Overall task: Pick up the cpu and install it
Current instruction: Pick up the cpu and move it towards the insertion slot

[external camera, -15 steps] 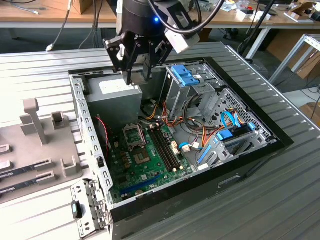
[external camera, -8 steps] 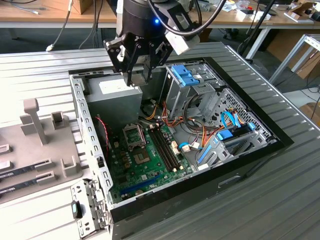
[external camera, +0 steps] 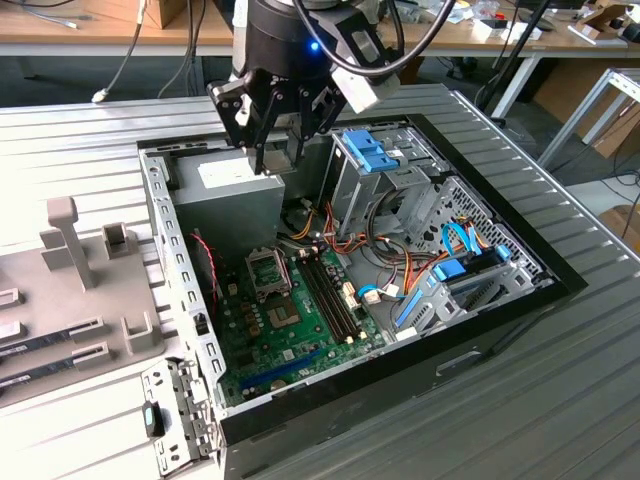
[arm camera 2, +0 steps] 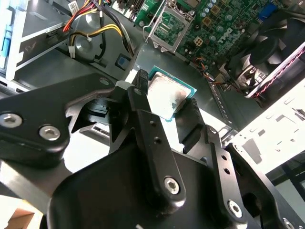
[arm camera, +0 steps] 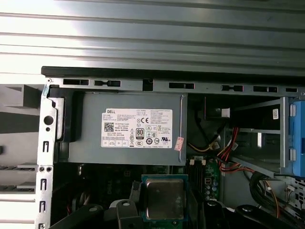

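The cpu (arm camera 2: 167,98), a small square chip with a silver-grey top and thin green rim, sits clamped between my gripper's (arm camera 2: 167,99) two black fingers, held by opposite edges. In the first wrist view the cpu (arm camera: 164,198) hangs in my gripper (arm camera: 164,202) over the edge of the grey power supply (arm camera: 128,129). In the exterior view my gripper (external camera: 277,150) hovers above the power supply (external camera: 235,195) at the back of the open computer case. The open cpu socket (external camera: 268,270) on the green motherboard (external camera: 290,335) lies lower down and nearer the camera. The socket (arm camera 2: 169,24) is some way off from the chip.
Dark memory slots (external camera: 330,295) run beside the socket. Bundled coloured cables (external camera: 350,240) and a blue-fronted drive cage (external camera: 370,150) fill the case toward the exterior view's right. A black fan (arm camera 2: 271,43) sits near the socket. A grey fixture tray (external camera: 80,300) lies outside the case.
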`<state>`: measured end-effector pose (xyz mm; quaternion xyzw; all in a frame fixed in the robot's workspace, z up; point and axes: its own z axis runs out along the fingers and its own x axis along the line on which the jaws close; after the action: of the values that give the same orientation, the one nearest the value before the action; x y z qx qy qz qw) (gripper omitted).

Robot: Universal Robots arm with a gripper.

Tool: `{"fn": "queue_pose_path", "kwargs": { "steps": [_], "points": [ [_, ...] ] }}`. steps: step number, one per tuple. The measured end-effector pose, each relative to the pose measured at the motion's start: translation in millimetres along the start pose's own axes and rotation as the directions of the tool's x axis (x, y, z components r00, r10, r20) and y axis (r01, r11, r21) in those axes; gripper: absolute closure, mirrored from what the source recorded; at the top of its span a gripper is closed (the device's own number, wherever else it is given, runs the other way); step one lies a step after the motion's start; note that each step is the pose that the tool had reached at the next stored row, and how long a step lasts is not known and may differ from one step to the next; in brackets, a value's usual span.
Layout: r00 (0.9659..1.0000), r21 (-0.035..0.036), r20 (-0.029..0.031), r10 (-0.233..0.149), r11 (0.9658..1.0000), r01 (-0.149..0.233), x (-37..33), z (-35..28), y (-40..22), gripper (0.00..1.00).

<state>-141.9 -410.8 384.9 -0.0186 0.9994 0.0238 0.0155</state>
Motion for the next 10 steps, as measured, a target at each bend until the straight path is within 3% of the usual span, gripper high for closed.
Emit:
{"fn": "queue_pose_path", "kwargs": {
  "steps": [10],
  "points": [
    [1.0,0.0,0.0,0.0,1.0,0.0,-0.4,2.5,-2.1,0.53]
  ]
}}
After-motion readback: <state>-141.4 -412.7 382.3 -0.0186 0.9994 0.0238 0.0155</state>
